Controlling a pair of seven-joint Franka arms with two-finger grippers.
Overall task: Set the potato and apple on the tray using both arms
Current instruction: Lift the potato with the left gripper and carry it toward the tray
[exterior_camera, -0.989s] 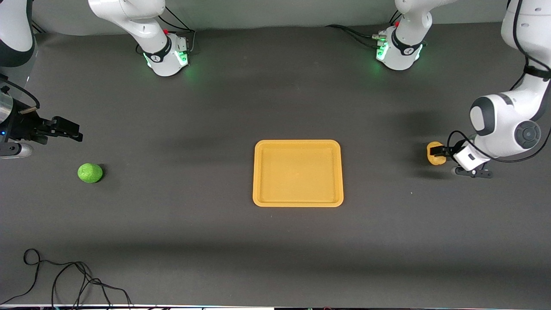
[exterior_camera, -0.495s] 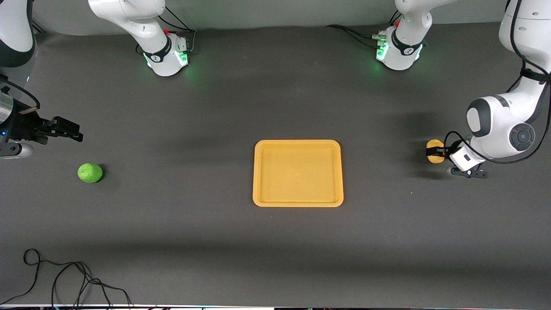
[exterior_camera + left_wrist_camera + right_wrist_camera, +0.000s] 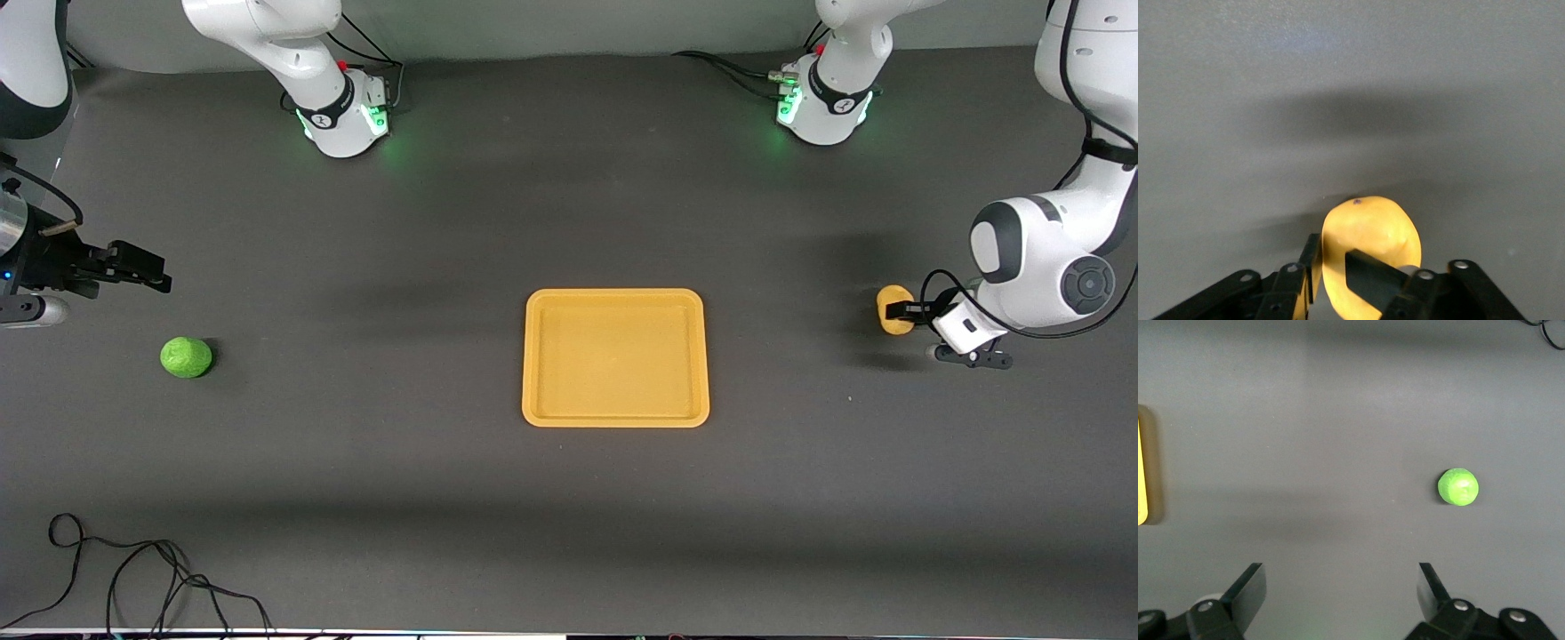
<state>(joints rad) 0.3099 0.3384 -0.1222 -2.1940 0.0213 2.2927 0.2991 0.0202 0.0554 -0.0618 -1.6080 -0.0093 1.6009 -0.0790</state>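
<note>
The yellow-tan potato [image 3: 893, 309] is at the left arm's end of the table, clamped between the fingers of my left gripper [image 3: 900, 311]. In the left wrist view the potato [image 3: 1371, 230] fills the gap of the left gripper [image 3: 1338, 263], just above the dark table. The green apple [image 3: 186, 356] lies on the table at the right arm's end. My right gripper [image 3: 147, 271] hangs open and empty above the table beside it. The right wrist view shows the apple [image 3: 1458, 487] off to one side of the open right gripper [image 3: 1341, 577]. The orange-yellow tray [image 3: 615, 417] lies empty mid-table.
A black cable [image 3: 133, 578] loops on the table near the front edge at the right arm's end. The two green-lit arm bases [image 3: 342, 116] [image 3: 822, 107] stand along the back. An edge of the tray [image 3: 1141, 473] shows in the right wrist view.
My left gripper has shifted slightly toward the tray with the potato in it and has stayed at the same height. The right arm, apple and tray have not moved.
</note>
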